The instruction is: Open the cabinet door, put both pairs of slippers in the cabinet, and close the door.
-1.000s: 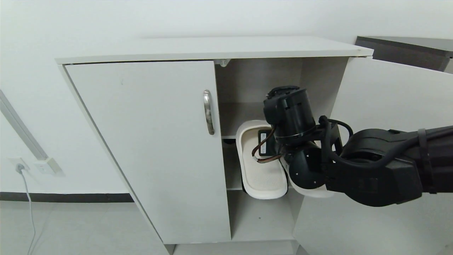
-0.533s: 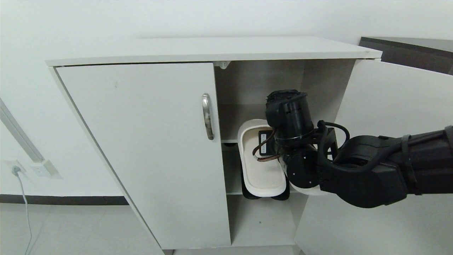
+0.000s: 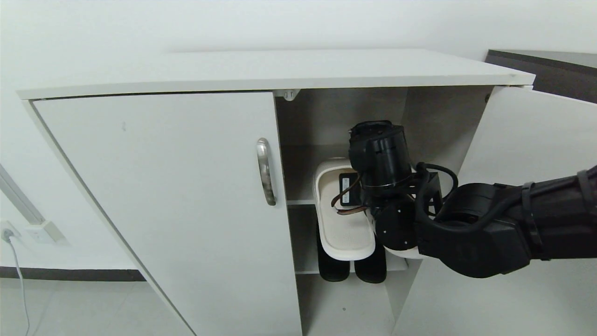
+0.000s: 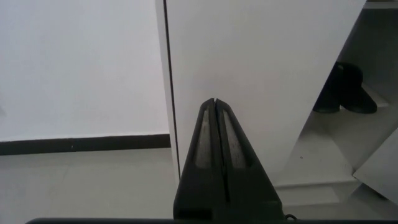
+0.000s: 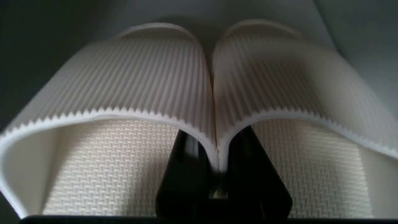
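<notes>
A white cabinet [image 3: 280, 70] stands against the wall with its left door [image 3: 163, 196] closed and its right door [image 3: 527, 140] swung open. My right gripper [image 5: 216, 158] is shut on the inner strap edges of the pair of white slippers [image 3: 345, 228], pinching the two straps [image 5: 155, 81] together. The pair hangs toes-up at the opening, level with the middle shelf. A pair of black slippers [image 3: 352, 266] lies on the shelf below, heels outward, and appears too in the left wrist view as black slippers [image 4: 345, 93]. My left gripper [image 4: 214, 106] is shut and empty, in front of the closed door.
The closed door carries a metal handle [image 3: 264, 171] close to the opening. A wall socket with a cable [image 3: 7, 231] sits low on the left. A dark desk [image 3: 550, 70] stands behind the open door. Bare floor lies before the cabinet.
The whole head picture has shifted, so the camera moved. Against the shelves the white slippers now sit higher, and the black pair below them has come into sight.
</notes>
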Robot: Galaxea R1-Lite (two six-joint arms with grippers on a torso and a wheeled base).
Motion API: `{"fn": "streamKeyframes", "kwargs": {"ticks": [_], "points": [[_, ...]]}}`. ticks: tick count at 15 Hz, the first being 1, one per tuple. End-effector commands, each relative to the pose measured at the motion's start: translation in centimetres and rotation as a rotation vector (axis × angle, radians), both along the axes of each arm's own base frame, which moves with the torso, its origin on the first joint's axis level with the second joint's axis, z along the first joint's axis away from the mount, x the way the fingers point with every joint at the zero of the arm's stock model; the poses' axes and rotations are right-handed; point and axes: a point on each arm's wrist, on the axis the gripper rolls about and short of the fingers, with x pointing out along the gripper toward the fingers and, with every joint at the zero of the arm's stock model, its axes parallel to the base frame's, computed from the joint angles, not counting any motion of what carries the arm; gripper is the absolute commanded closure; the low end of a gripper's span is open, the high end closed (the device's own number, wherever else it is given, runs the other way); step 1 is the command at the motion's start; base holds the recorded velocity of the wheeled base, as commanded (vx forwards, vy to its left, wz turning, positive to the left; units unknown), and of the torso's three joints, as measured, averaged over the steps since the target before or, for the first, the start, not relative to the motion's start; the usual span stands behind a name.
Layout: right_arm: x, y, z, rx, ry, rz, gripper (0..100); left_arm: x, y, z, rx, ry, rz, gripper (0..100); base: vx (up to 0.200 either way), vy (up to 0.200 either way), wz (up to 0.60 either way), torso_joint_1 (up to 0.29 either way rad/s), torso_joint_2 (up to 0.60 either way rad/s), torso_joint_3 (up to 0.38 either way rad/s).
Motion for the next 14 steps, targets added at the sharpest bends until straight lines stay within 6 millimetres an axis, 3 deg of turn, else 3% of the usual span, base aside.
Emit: {"fn": "streamKeyframes", "kwargs": {"ticks": [1,8,14], "points": [[0.1,0.1,-0.2,-0.001,-0.002,0.000,100,0.0,0.0,0.0,-0.001,0.000,0.000,100,0.000,0.000,0.00,0.000,0.00,0.000],[4.4,0.4,-1.2,0.009,0.004,0.000,100,0.0,0.0,0.0,-0.001,0.000,0.001,100,0.000,0.000,0.00,0.000,0.00,0.000],[9.1,0.4,-0.2,0.003,-0.006,-0.048,100,0.0,0.0,0.0,-0.002,0.002,0.001,100,0.000,0.000,0.00,0.000,0.00,0.000]]}}
